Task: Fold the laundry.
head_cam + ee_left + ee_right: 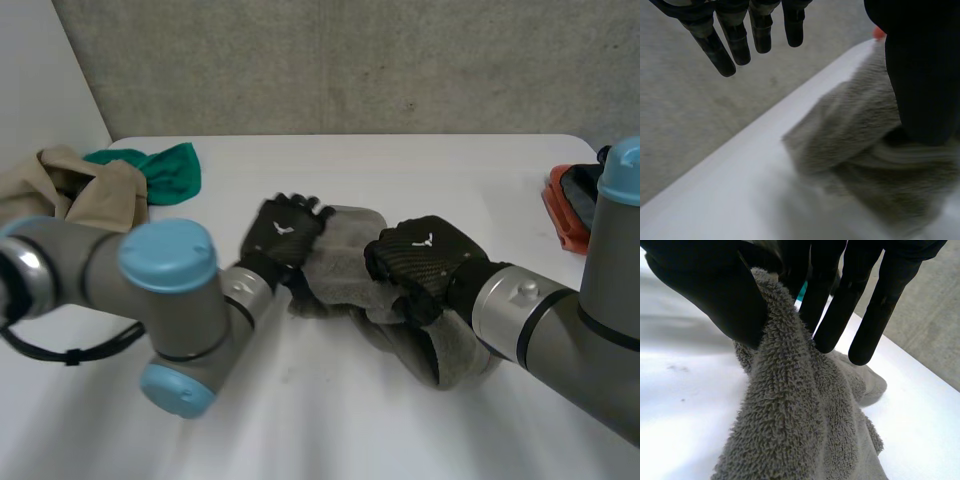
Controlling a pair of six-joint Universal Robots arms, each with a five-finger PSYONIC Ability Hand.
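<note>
Your white table [400, 170] carries the grey towel [345, 250], bunched near its middle between the two hands. Your right hand [425, 260] has a raised fold of the towel pinched between thumb and fingers. Your left hand [283, 232] is at the towel's opposite edge, its fingers straight and loose, gripping nothing. A beige cloth [90, 190] and a smaller green cloth [165, 168] lie touching at the far left corner.

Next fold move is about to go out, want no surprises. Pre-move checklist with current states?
1. Grip by right hand on towel: ok, pinched between thumb and fingers.
2. Grip by left hand: not ok, fingers straight, holding nothing.
3. Flatness of towel: not ok, bunched.
4. Which corner or edge is held: cannot tell.
5. Path clear of beige cloth and green cloth: ok, both well apart from towel.
</note>
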